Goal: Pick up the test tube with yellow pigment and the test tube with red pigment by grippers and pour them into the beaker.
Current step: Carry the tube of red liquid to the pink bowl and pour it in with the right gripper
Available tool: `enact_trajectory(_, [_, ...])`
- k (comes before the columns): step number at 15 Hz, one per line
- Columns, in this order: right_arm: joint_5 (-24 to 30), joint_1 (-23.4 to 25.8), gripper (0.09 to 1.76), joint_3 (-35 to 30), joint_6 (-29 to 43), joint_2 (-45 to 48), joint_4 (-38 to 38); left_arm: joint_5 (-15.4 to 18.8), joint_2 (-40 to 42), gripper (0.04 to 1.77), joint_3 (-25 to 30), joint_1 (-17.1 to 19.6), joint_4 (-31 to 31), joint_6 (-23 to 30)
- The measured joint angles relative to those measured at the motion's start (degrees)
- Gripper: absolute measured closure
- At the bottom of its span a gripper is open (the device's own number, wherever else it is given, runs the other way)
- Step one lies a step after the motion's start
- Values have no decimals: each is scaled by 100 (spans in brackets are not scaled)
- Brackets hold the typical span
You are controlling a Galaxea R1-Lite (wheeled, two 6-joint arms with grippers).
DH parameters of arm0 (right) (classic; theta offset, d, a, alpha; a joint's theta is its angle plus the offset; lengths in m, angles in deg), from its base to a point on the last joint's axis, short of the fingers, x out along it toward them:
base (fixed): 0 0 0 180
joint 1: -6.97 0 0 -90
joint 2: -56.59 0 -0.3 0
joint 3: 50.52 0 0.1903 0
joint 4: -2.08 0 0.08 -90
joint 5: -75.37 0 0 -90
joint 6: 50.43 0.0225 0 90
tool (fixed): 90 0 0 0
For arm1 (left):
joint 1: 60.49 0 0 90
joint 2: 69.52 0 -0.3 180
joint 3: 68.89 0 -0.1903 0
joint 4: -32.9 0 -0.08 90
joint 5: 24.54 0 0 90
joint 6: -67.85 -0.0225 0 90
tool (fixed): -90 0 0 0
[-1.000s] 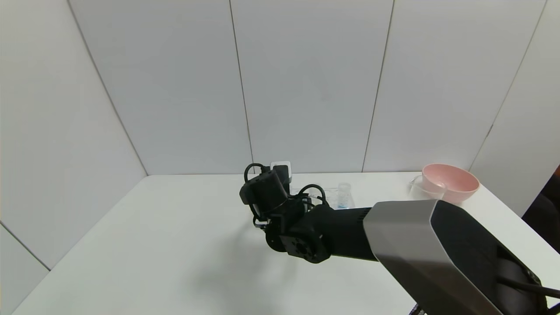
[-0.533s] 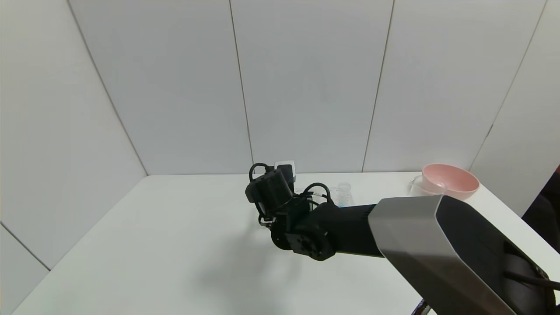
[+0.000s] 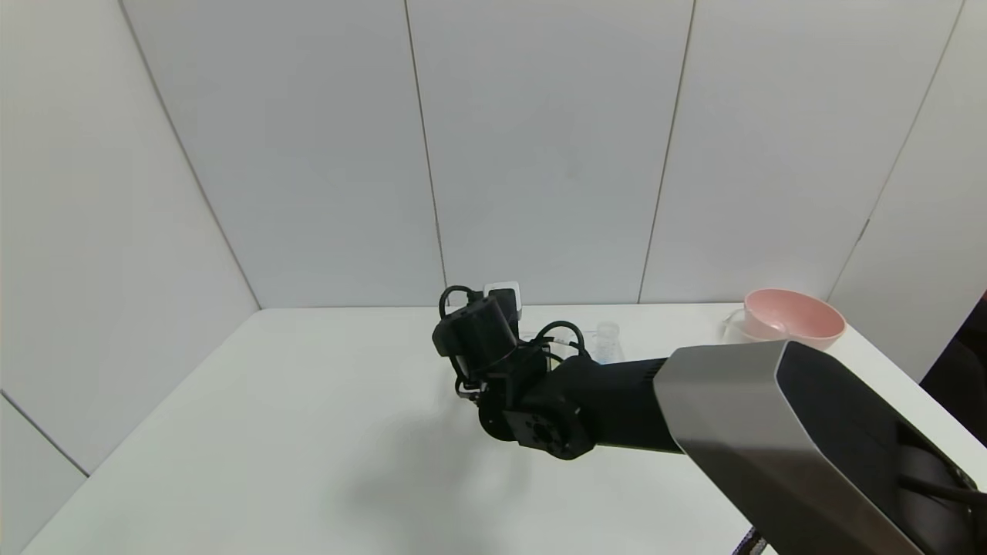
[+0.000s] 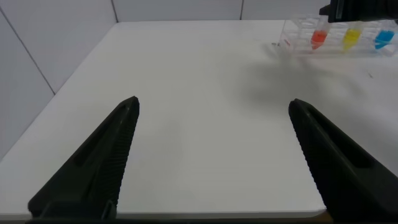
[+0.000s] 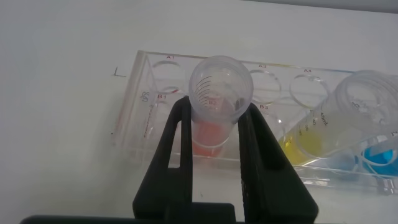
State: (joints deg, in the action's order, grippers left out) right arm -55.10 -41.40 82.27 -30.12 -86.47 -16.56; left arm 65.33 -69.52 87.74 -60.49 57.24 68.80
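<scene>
My right gripper (image 5: 217, 107) is shut on the test tube with red pigment (image 5: 219, 87), one finger on each side just below its rim. The tube stands upright in the clear rack (image 5: 146, 106), its red-orange liquid low in the slot. The test tube with yellow pigment (image 5: 339, 134) stands in the same rack beside it. In the head view my right wrist (image 3: 478, 339) hides both tubes. The clear beaker (image 3: 739, 325) stands at the far right, against the pink bowl. My left gripper (image 4: 214, 104) is open and empty over the table's near left part.
A tube with blue liquid (image 5: 379, 158) stands in the rack beyond the yellow one and also shows in the head view (image 3: 607, 341). The pink bowl (image 3: 794, 317) is at the far right corner. My right forearm (image 3: 771, 432) reaches across the right half of the table.
My right arm has shifted slightly to the right and toward the rack, then held nearly still over the last half second.
</scene>
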Motion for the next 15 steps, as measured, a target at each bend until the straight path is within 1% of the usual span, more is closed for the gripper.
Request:
enact_trajectory(7, [-6, -2, 135, 0, -39, 30, -30, -2, 0, 9, 0, 0, 0, 0])
enact_trajectory(11, [7, 2, 135, 11, -446, 273, -41, -2, 0, 9, 0, 0, 0, 0])
enact_trajectory(15, [10, -11, 135, 55, -562, 601, -282, -2, 0, 9, 0, 0, 0, 0])
